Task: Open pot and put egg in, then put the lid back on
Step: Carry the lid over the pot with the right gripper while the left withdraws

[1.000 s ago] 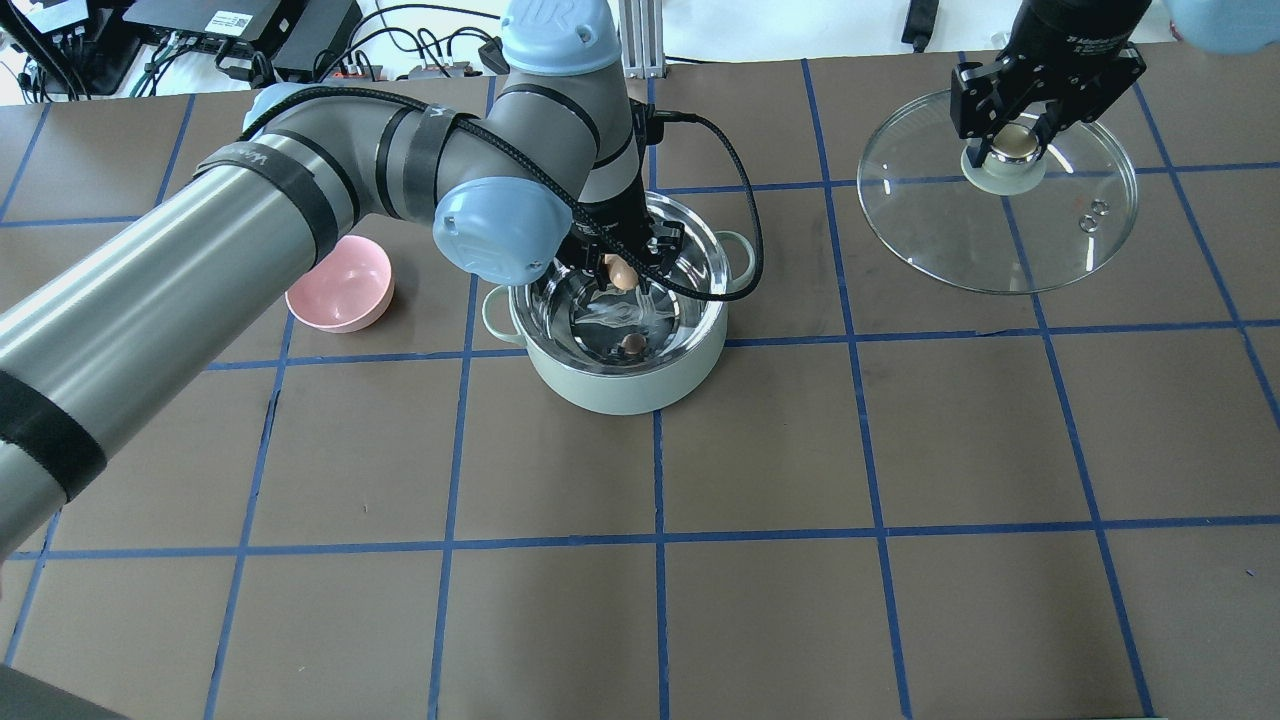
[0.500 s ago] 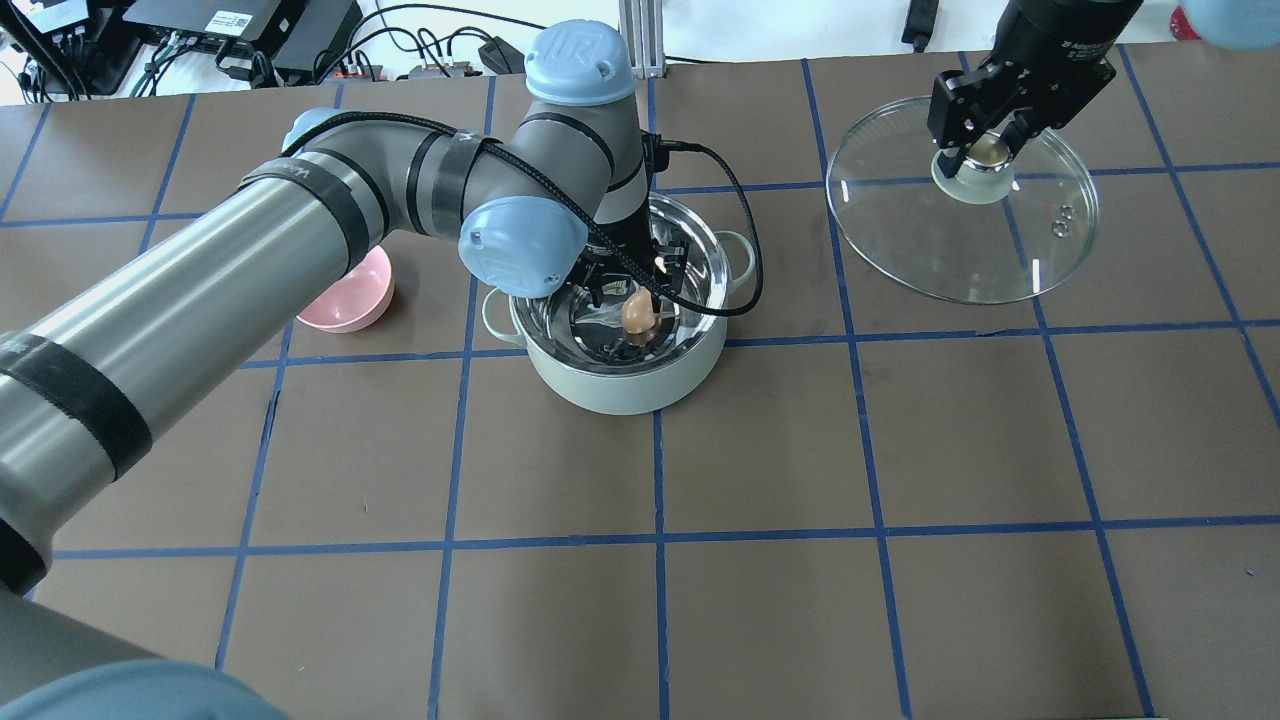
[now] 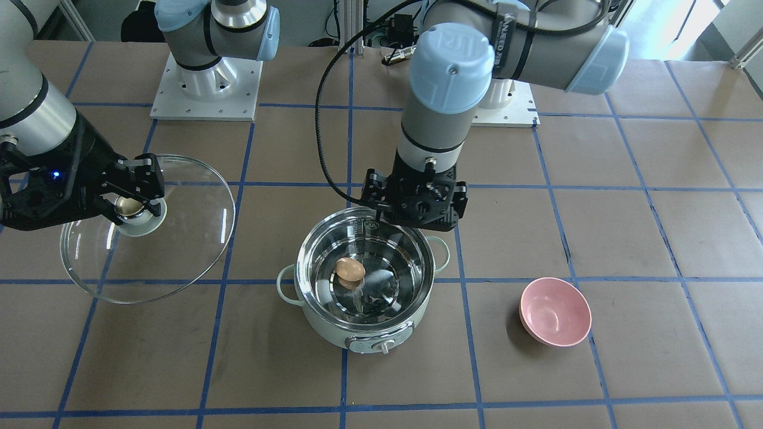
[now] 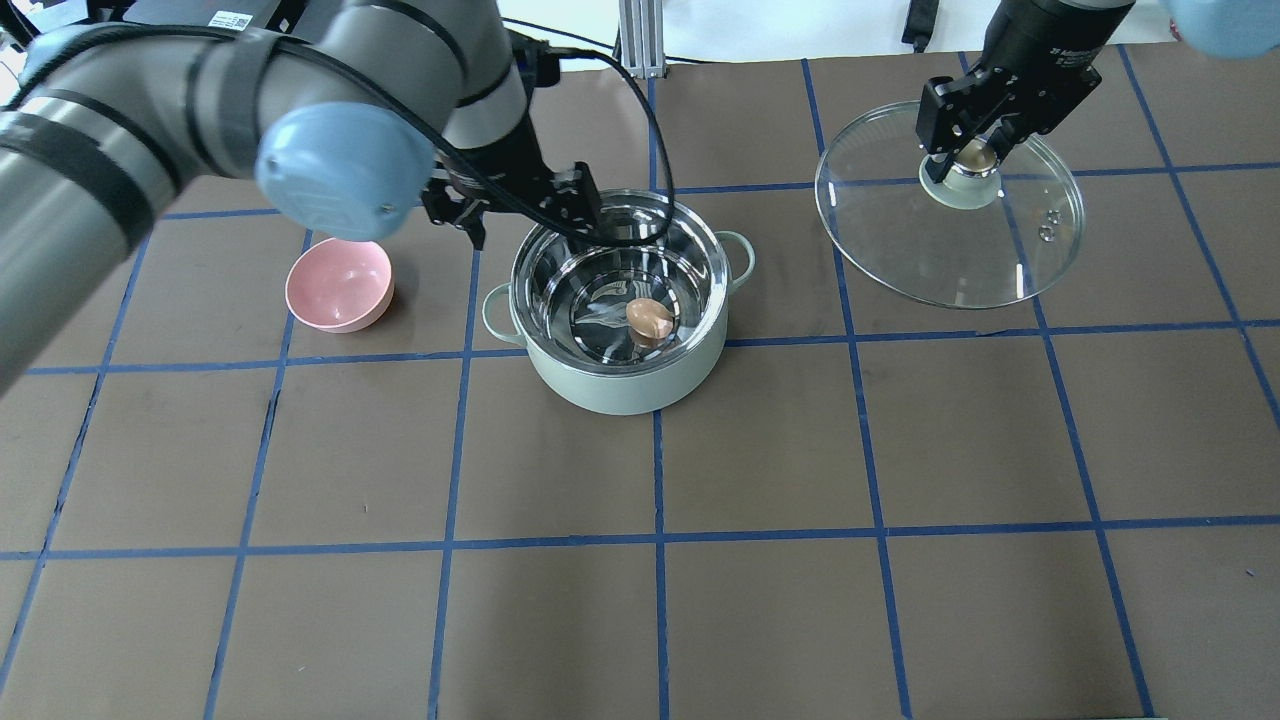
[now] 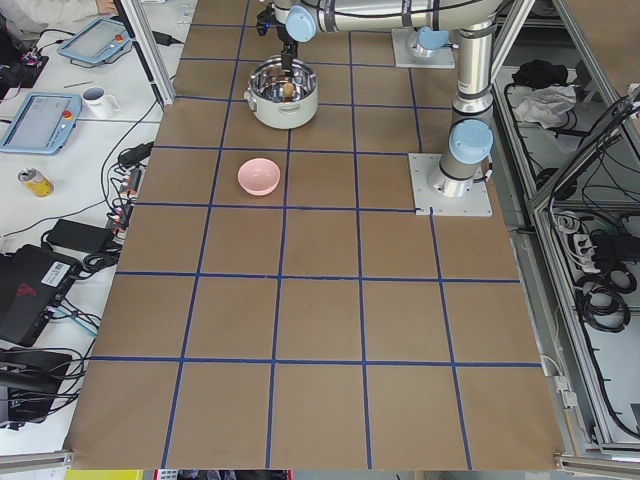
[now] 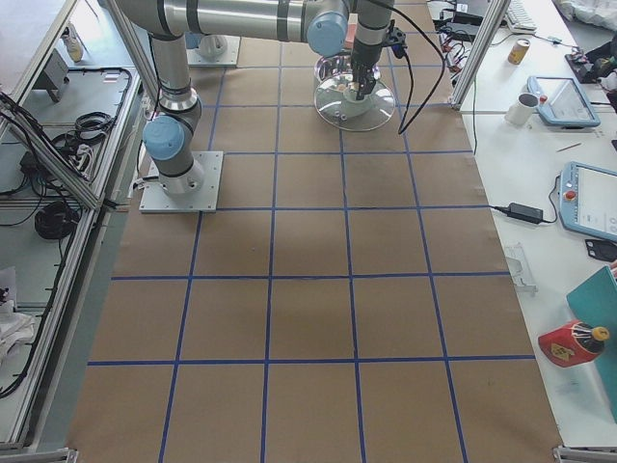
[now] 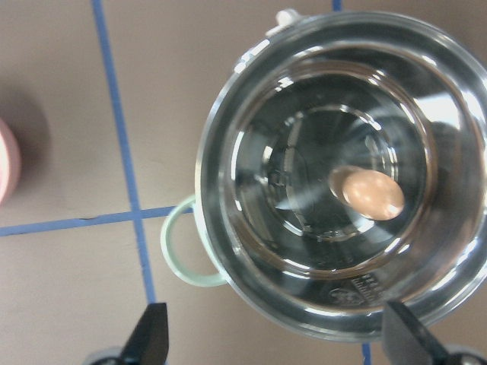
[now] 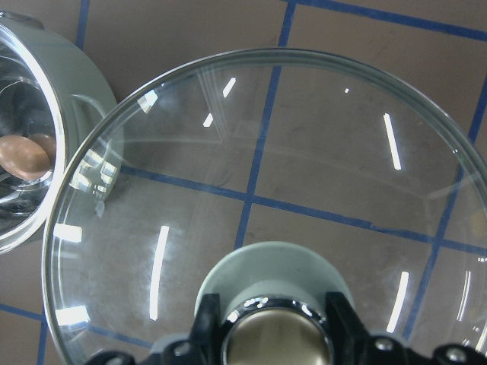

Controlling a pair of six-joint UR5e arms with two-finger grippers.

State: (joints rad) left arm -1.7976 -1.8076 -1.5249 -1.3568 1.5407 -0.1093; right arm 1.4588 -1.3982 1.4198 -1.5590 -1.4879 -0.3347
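Note:
The mint-green pot (image 4: 622, 392) stands open at the table's middle, also in the front view (image 3: 325, 330). The tan egg (image 4: 648, 320) lies on its steel bottom, seen in the front view (image 3: 350, 270) and the left wrist view (image 7: 371, 195). My left gripper (image 4: 520, 215) is open and empty, raised over the pot's rim on the robot's side (image 3: 415, 208); its fingertips (image 7: 152, 338) stand wide apart. My right gripper (image 4: 972, 155) is shut on the knob of the glass lid (image 4: 950, 255) and holds it tilted above the table, right of the pot (image 8: 304, 152).
A pink bowl (image 4: 338, 285) sits empty on the table left of the pot, but right of it in the front view (image 3: 555, 311). Brown paper with blue tape lines covers the table. The left arm's black cable loops over the pot's back rim.
The left gripper let go of the egg, which now lies in the pot, and rose and drew back to the left. The right gripper carried the lid leftward toward the pot.

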